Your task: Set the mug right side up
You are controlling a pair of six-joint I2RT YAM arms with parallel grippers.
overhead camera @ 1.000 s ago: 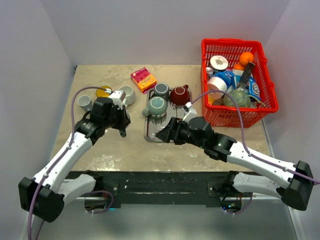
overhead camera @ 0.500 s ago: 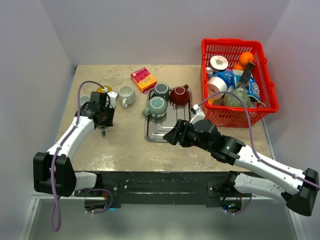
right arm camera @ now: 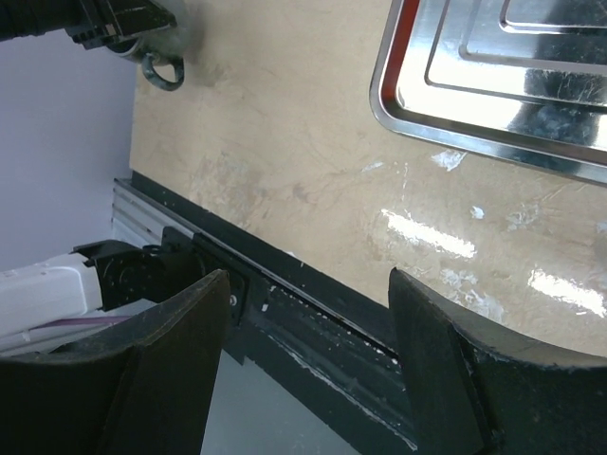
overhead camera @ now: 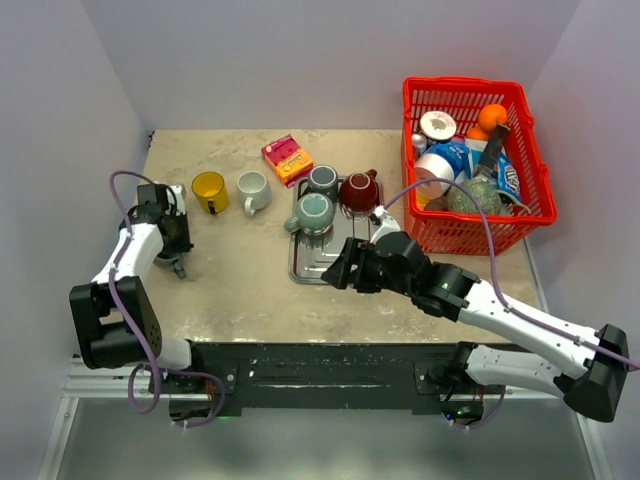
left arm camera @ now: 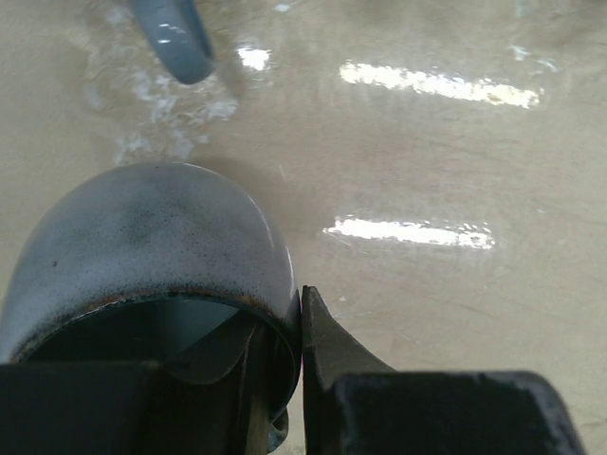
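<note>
Left gripper (left arm camera: 285,332) is pinching the mug (left arm camera: 142,246) by its rim wall, one finger inside, the other finger (left arm camera: 327,346) outside, pressed onto the wall. Mug sits right at the fingertips, at the far left of the table (overhead camera: 260,290), well apart from the tray (overhead camera: 318,262). Mouth faces back at the wrist camera and the base points away toward the table, so the long axis runs roughly along the fingers. Handle (left arm camera: 175,43) is on the near side. Looks near upright; likely needs lowering and release.

Right gripper (right arm camera: 308,280) is spread, holds nothing, and hovers near the tray's front corner, well apart from the mug.

Hidden: the top view shows only the handle loop under the gripper. Can't tell if the base touches the table.
</note>
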